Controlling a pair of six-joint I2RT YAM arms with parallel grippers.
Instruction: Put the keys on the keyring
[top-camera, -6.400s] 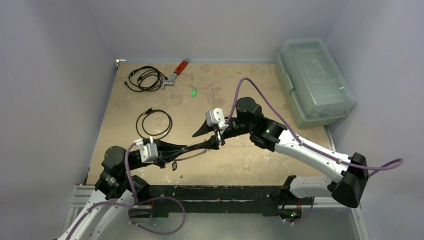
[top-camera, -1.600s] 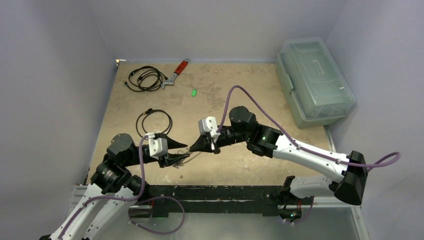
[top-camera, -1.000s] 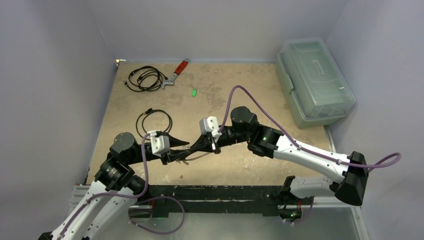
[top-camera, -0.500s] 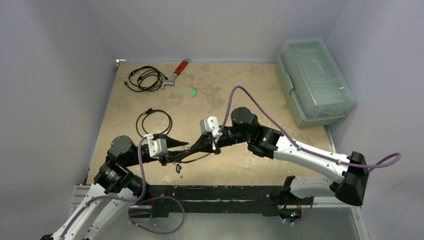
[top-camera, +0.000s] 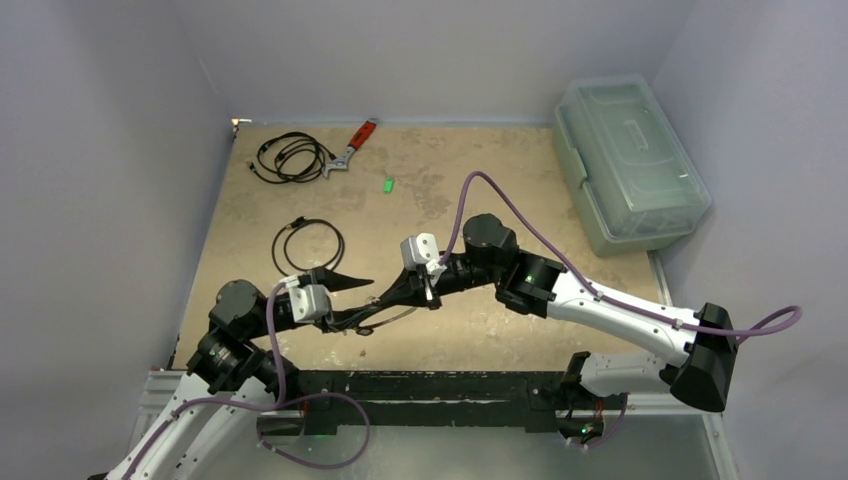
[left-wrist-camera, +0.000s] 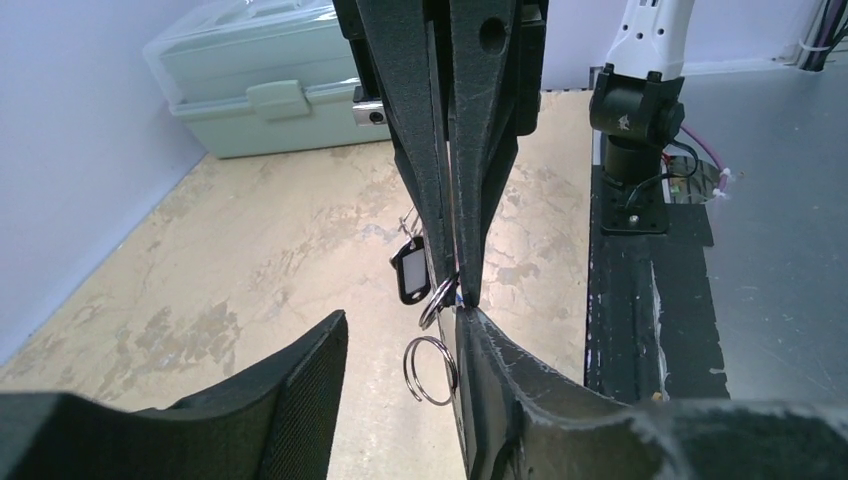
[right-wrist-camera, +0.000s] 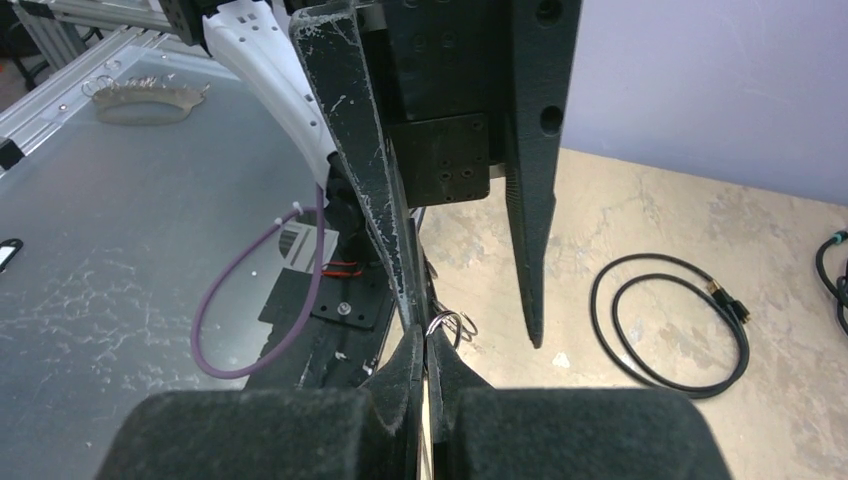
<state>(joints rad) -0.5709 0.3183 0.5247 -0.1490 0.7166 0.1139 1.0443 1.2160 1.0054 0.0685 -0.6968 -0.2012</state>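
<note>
My right gripper (top-camera: 380, 302) is shut on the thin grey keyring (top-camera: 397, 317) and holds it high above the table; the right wrist view shows its tips (right-wrist-camera: 428, 346) pinched on the wire. My left gripper (top-camera: 360, 300) is open, its fingers either side of the right gripper's tips (left-wrist-camera: 400, 330). A dark key tag with a white face (left-wrist-camera: 409, 275) and a small split ring (left-wrist-camera: 430, 370) dangle between the left fingers. The green key (top-camera: 387, 183) lies alone at the far middle. I cannot make out the blue key.
A clear teal toolbox (top-camera: 630, 160) stands at the far right. A red-handled wrench (top-camera: 352, 145) and a coiled black cable (top-camera: 290, 157) lie at the back left. A second black cable loop (top-camera: 310, 247) lies just behind the left gripper.
The left arm has barely moved, but its fingers now stand open around the right gripper's tips. The right arm has shifted a little and is now pinching the ring.
</note>
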